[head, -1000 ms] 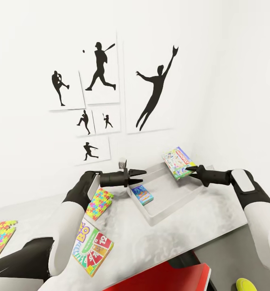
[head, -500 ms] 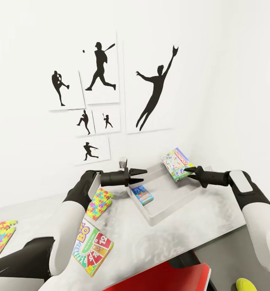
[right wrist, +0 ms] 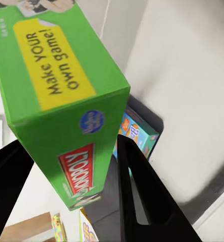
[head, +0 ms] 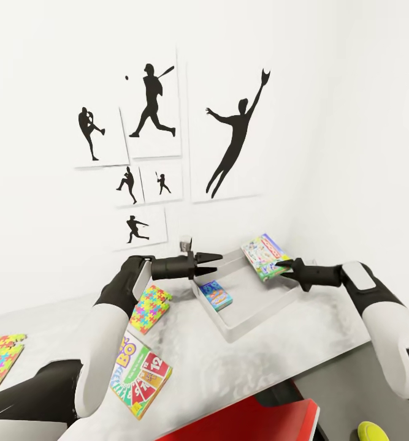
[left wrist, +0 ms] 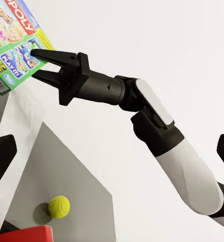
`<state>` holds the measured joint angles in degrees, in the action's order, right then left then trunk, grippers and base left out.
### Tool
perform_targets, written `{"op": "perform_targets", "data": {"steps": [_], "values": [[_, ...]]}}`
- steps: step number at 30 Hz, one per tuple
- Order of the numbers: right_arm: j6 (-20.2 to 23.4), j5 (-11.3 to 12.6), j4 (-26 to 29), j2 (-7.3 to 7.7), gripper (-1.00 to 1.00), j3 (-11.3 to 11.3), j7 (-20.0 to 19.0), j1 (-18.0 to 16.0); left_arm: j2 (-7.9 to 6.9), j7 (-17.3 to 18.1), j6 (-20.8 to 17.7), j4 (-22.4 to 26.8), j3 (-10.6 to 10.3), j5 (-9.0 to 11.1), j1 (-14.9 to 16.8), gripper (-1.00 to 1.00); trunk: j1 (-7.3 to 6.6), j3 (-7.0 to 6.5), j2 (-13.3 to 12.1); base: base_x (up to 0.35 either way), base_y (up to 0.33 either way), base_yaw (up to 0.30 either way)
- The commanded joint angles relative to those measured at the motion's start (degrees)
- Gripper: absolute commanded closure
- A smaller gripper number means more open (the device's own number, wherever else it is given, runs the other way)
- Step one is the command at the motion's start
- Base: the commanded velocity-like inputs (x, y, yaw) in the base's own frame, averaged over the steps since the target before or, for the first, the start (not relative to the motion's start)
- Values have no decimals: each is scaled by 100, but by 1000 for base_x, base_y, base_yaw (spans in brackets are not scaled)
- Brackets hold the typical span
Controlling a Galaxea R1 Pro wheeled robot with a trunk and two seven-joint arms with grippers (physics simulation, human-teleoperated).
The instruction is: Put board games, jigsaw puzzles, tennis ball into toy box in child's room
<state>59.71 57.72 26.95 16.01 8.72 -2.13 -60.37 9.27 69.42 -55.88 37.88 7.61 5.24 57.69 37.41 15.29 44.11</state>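
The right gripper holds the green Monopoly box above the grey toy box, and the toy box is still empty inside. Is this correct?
Not quite. The right gripper does hold the green Monopoly box above the light grey toy box, but the bin is not empty: the head view shows the small blue cartoon game box lying inside it.

— What's different from a second ago?
— The right pincer (head: pixel 282 267) has carried the Monopoly box (head: pixel 263 255) leftward; it now hangs further in over the toy box (head: pixel 253 309).
— Anything with the right arm itself?
— It reaches further in, its forearm sitting slightly lower.
— And the left pincer (head: pixel 215 260)?
— It has crept up a touch, nothing more.
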Motion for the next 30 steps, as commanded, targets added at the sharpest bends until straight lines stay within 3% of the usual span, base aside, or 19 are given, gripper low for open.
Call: {"op": "perform_targets", "data": {"steps": [1, 8, 13, 24, 30], "values": [[29, -14, -235, -15, 100, 28, -19, -139, 5, 19, -37, 0, 21, -14, 5, -100, 1, 8, 7, 0, 0, 0], [29, -41, -804, -41, 100, -129, -1, -584, 5, 19, -31, 0, 16, -14, 5, -100, 1, 8, 7, 0, 0, 0], [29, -58, -1129, -40, 100, -633, 2, -892, 2, 19, -28, 0, 16, -14, 5, -100, 1, 8, 7, 0, 0, 0], [29, -83, -1151, -23, 100, -721, -6, -889, -10, 19, -28, 0, 27, 18, 7, -100, 1, 8, 7, 0, 0, 0], [29, -65, -1125, 22, 100, -1017, -15, -869, -15, -8, -257, 38, -5, 871, 45, -100, 1, 8, 7, 0, 0, 0]]}}
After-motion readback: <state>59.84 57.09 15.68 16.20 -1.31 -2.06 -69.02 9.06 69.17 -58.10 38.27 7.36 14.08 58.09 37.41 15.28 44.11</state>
